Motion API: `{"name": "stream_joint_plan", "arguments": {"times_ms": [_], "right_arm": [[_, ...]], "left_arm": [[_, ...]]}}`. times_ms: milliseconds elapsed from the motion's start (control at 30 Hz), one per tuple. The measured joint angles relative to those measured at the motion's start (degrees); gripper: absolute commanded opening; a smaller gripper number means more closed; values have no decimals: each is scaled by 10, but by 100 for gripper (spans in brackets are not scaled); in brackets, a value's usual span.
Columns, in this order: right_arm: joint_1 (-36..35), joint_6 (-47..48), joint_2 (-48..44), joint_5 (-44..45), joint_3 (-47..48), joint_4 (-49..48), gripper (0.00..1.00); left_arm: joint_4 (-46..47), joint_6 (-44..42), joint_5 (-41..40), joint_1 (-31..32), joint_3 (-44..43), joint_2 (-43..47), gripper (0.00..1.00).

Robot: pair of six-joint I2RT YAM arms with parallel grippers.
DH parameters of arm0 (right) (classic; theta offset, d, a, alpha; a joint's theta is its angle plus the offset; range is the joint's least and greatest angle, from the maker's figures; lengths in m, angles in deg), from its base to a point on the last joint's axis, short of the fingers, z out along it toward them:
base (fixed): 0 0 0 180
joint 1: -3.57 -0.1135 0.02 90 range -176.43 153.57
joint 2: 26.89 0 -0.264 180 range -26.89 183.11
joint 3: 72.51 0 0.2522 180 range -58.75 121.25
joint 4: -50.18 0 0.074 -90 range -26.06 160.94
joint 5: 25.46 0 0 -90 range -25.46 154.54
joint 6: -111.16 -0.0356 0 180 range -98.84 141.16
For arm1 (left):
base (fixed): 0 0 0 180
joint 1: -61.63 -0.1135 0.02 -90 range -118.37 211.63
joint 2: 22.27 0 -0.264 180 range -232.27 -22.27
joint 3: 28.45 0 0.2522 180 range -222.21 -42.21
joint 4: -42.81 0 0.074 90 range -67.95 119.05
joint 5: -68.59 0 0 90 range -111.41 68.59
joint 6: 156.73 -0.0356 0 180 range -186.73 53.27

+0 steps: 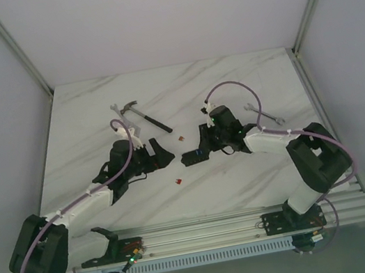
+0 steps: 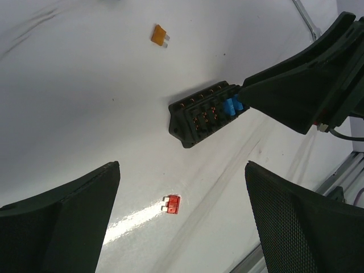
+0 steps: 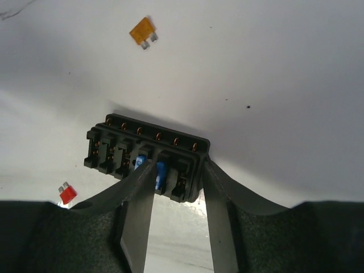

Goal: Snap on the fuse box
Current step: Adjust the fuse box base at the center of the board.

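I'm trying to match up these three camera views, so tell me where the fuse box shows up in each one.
Top external: the fuse box is just below picture centre, over the middle of the table.
Left wrist: just right of centre, slightly above the middle.
Right wrist: left of centre, about mid-height.
Shared landmark: the red fuse, below-left of the box in every view.
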Motion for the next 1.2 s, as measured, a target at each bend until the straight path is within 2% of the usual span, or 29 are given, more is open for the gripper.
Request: {"name": "stream_joint_plan", "arguments": {"times_ms": [200,533,867,1033,1200], "right_arm": [[0,-3,12,-43,0,-19,38],[-23,-18,30,-111,7,-24,41],[-31,11,93,-185,85,27,42],[-34,21,99,-177,115,50,49],[-28,22,52,-105,118,97,56]], "left_arm": [[0,4,0,2,0,-9,100],[0,8,4,3,0,-10,100],[0,-9,32,3,-9,-40,100],[-9,-38,35,3,-23,-43,99],[-26,-73,41,3,-44,-56,97]]}}
